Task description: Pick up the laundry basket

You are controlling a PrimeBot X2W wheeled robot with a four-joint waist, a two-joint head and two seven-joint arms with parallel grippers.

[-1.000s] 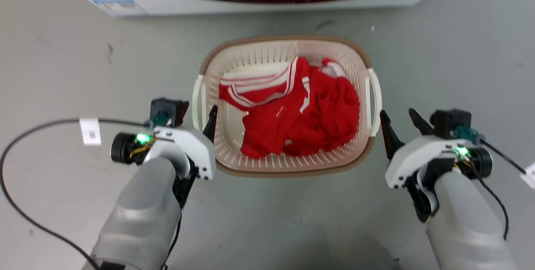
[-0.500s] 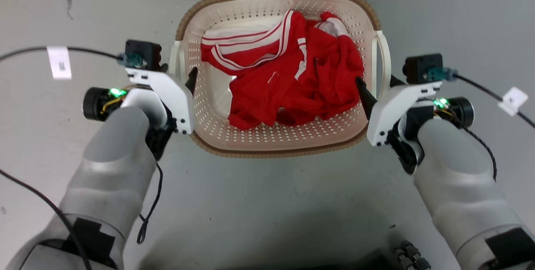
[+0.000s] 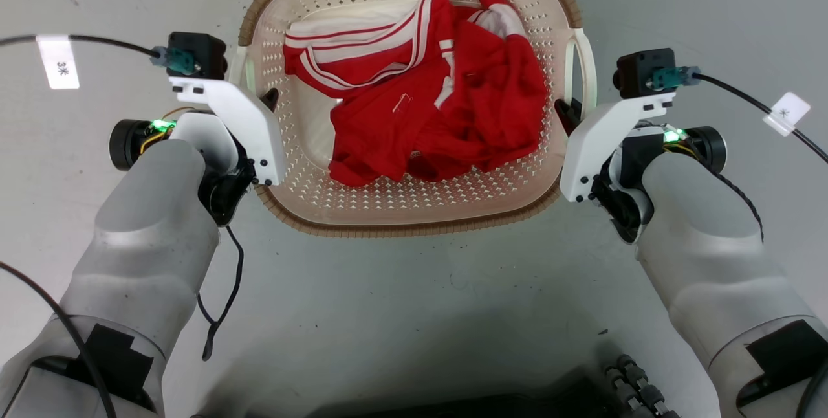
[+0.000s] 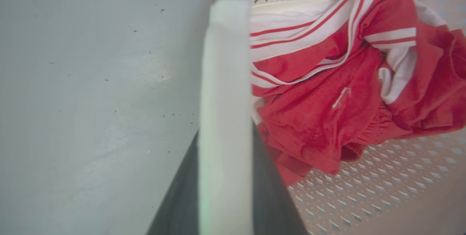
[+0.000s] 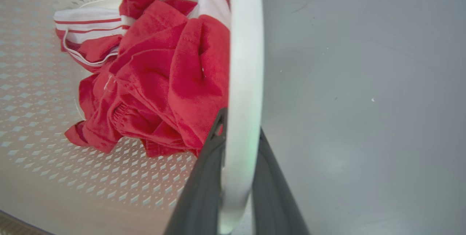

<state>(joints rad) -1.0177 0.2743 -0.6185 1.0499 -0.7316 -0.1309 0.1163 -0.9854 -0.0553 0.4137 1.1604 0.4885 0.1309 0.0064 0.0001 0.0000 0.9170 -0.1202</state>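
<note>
From the head view, the basket (image 3: 414,231) is straight ahead of me over the grey floor (image 3: 414,314), between my 2 arms, with its far rim at the top edge of the view. Whether it rests on the floor or hangs just off it I cannot tell. Red clothes (image 3: 440,114) with white stripes are heaped inside it. My left gripper (image 3: 254,89) is at the left handle (image 3: 235,70), with 1 dark fingertip showing inside the rim. My right gripper (image 3: 574,110) is at the right handle (image 3: 584,62) in the same way. A green light glows on each wrist. A black cable with a white tag (image 3: 58,62) runs off from my left wrist, and another tag (image 3: 786,114) hangs on the cable at my right.

From the left wrist view, the left handle (image 4: 225,82) runs up the middle as a blurred white bar. My left gripper (image 4: 225,136) is clamped on it, with its 2 dark fingers (image 4: 174,206) pressed against either side. The floor (image 4: 91,100) lies to one side, and the clothes (image 4: 327,111) and the basket's perforated wall (image 4: 382,184) lie to the other.

From the right wrist view, the right handle (image 5: 244,64) curves up between my fingers (image 5: 200,191). My right gripper (image 5: 240,124) is closed on it, with both fingers touching it. The clothes (image 5: 164,82) lie on the basket's perforated inside (image 5: 36,100), and bare floor (image 5: 364,100) is on the outer side.
</note>
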